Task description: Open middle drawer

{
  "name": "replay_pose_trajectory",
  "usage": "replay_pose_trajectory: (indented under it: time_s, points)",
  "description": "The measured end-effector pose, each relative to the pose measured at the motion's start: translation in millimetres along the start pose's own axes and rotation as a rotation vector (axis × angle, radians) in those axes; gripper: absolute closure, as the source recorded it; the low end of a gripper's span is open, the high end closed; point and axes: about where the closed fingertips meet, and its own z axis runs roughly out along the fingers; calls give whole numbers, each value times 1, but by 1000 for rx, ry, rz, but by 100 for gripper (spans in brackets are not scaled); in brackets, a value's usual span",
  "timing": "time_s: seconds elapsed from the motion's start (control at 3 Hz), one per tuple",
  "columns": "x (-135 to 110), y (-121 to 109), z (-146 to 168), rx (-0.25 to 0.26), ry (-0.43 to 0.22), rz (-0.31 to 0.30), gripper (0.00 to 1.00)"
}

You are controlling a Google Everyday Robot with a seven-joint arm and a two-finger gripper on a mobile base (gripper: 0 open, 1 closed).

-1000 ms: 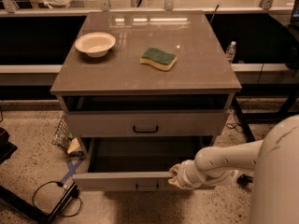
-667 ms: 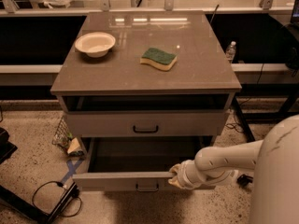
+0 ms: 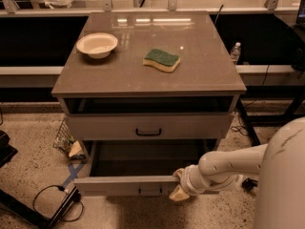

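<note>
The middle drawer [image 3: 119, 185] is pulled well out of the grey-beige cabinet, and its dark inside shows. Its small black bar handle [image 3: 150, 192] sits at the centre of the front. My gripper [image 3: 179, 191] is at the top edge of that front, just right of the handle, on the end of the white arm [image 3: 228, 168] that comes in from the right. Above it, another drawer [image 3: 148, 127] with a like handle is closed.
On the cabinet top [image 3: 200, 75] lie a white bowl [image 3: 97, 44] at the left and a green-and-yellow sponge [image 3: 162, 60] near the middle. Cables [image 3: 57, 204] and litter [image 3: 69, 144] lie on the floor to the left. A water bottle [image 3: 235, 51] stands at the right.
</note>
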Motion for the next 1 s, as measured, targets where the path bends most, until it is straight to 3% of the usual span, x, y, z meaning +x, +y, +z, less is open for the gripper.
replay_pose_trajectory:
  time_s: [0.33, 0.67, 1.0]
  points:
    - [0, 0, 0, 0, 0, 0, 0]
    - [0, 0, 0, -1, 0, 0, 2]
    - [-1, 1, 1, -3, 0, -1, 24]
